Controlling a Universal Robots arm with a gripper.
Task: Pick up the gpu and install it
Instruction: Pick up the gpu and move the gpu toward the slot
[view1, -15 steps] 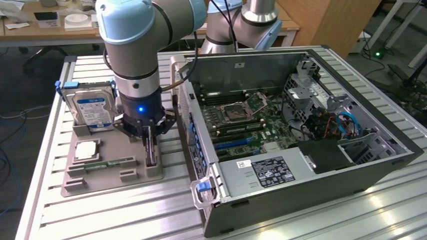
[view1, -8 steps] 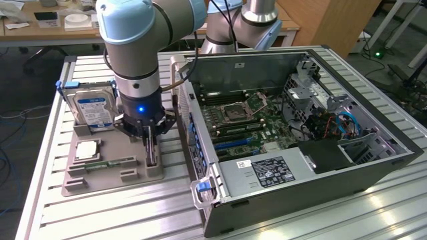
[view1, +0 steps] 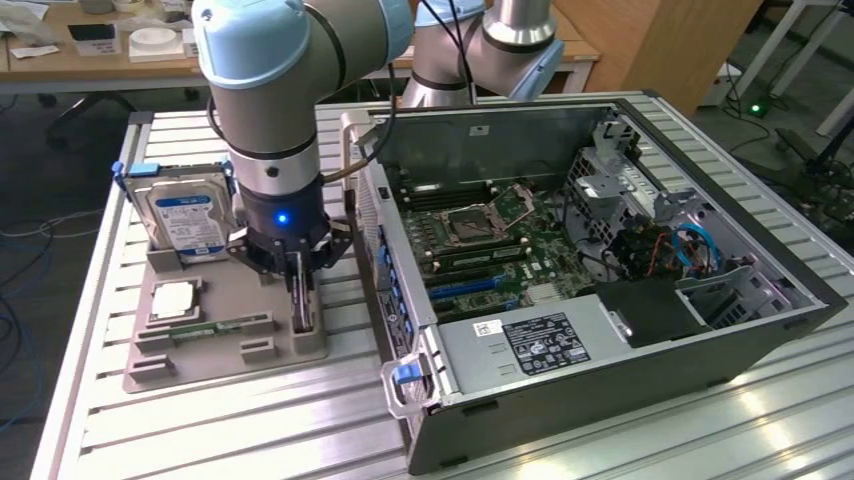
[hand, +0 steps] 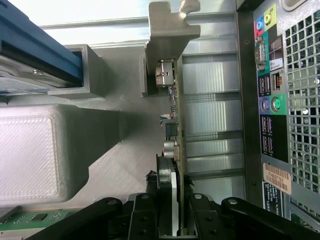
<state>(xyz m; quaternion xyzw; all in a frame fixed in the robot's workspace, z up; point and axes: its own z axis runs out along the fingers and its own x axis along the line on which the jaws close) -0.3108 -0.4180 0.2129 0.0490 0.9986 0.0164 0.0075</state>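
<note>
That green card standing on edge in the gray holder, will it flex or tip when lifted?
The gpu is probably stiff: a flat board with a metal bracket at one end. Standing on its thin edge in the holder, it would likely tip without the slot's support. Small exposed parts on the board suggest it's fragile.

gpu (view1: 306, 318) is seen lower left of centre in the exterior view, stood on its long edge in a slot of the grey holder (view1: 200, 365). it is upright and edge-on, reading as a slim dark blade. in the wrist view it is seen edge-on too: thin green board (hand: 176, 115), silver bracket (hand: 167, 35) at one end with a port block next to it, small components along the edge, black cooler (hand: 165, 187) on one face. the cooler end is pinched by the gripper (hand: 172, 200), one finger on each face.
</note>
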